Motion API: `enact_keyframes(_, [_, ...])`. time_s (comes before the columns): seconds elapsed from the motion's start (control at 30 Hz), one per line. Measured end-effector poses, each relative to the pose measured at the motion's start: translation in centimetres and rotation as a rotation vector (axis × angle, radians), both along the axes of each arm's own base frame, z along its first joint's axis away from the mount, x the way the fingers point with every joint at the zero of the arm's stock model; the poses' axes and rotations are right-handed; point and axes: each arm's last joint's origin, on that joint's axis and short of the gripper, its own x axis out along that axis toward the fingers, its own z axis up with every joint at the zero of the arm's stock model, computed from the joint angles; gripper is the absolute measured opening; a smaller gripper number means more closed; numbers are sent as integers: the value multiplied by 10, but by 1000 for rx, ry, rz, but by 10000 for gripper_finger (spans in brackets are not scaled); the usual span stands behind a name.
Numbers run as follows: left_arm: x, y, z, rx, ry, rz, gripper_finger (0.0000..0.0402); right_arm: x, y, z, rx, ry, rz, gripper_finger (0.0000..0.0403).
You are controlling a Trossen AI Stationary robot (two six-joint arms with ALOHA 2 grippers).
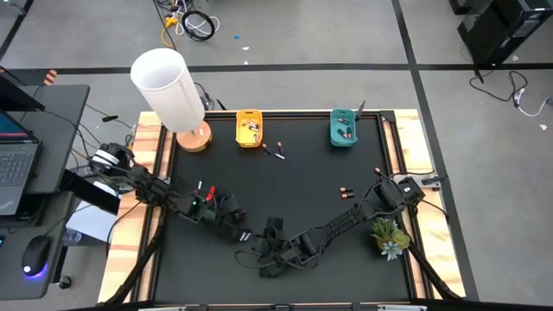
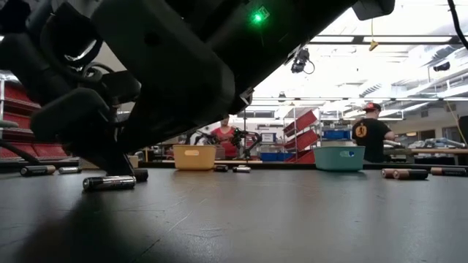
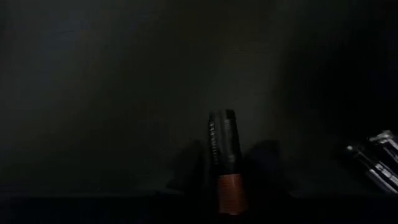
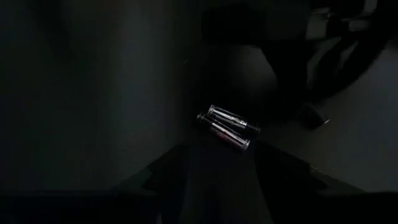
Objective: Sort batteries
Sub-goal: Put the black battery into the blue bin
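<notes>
The left arm reaches low over the black desk, its left claw down at a dark slim battery with a copper end; whether it pinches that battery I cannot tell. The right arm folds in from the right, its right claw spread wide near two more batteries lying side by side. Others lie loose toward the yellow plastic bin and teal plastic bin. A white cylindrical lamp stands at the desk's far left corner.

Small slim cylindrical batteries lie flat, scattered on the black mat: a dark copper-ended pair at right, two beside the yellow bin. One dark copper-ended battery lies near front-left
</notes>
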Motion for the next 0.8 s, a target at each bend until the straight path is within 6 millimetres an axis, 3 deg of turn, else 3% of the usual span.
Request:
enact_keyframes(0.23, [-3,3,-3,5,-7,9,8,-4,2,8,-52,-10,-25,191])
enact_keyframes(0.53, [-4,3,-2,92,-17,-22,1,-9,2,9,-81,7,-59,191])
enact_keyframes(0.8, [-3,2,15,150,-39,-121,0,-6,-6,8,-79,20,-86,191])
